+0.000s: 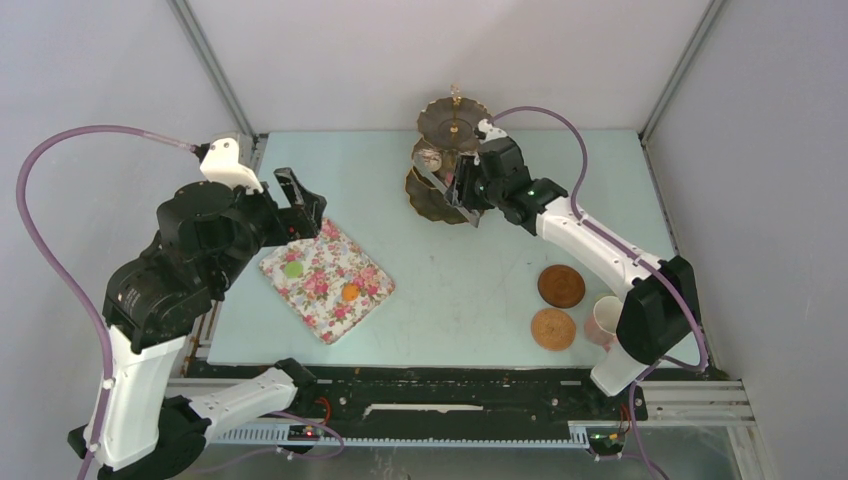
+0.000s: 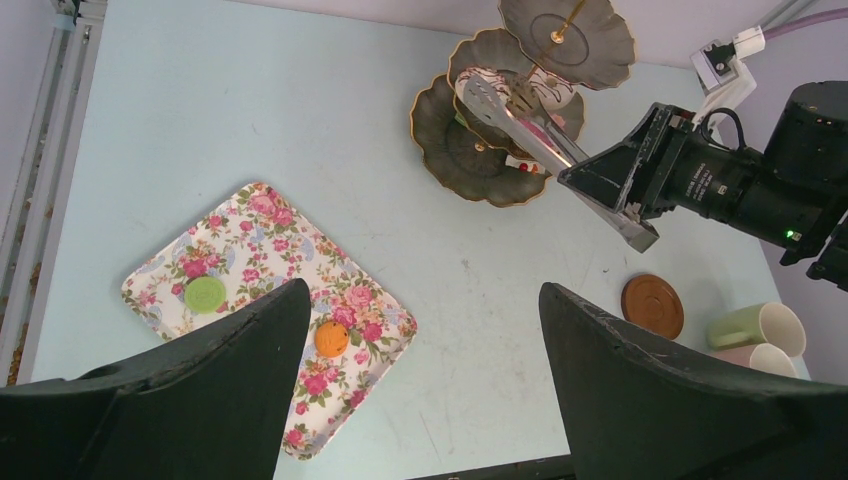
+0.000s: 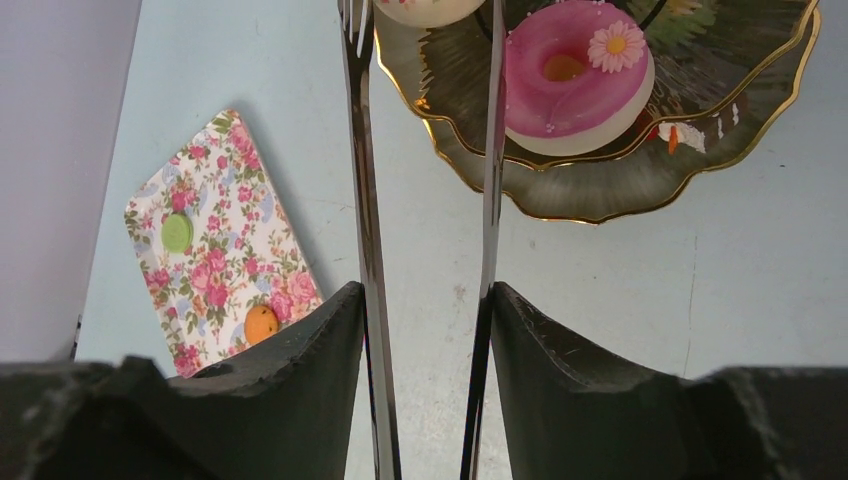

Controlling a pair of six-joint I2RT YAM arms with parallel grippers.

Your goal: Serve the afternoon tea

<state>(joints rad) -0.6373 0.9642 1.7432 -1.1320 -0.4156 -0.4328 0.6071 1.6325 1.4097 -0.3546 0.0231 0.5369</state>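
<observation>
My right gripper (image 3: 427, 300) is half open around the long grey tongs (image 3: 365, 200), one finger against each arm. The tong ends reach over the tiered stand (image 1: 452, 160) and flank a white doughnut (image 3: 430, 10). A pink doughnut (image 3: 577, 75) with a daisy lies beside it on the same tier. A green piece (image 2: 205, 294) and an orange piece (image 2: 331, 338) rest on the floral-print mat (image 1: 325, 280). My left gripper (image 2: 425, 300) hangs open above the mat's back edge, holding nothing. Two brown coasters (image 1: 561, 286) (image 1: 553, 328) lie front right, beside a pale green cup (image 2: 760, 328) and a pink cup (image 2: 765, 358).
The stand's lower tier (image 3: 640, 190) holds small decorated pieces, partly hidden. The right arm (image 1: 590, 240) stretches from the front right corner to the stand. Grey walls close the table on three sides.
</observation>
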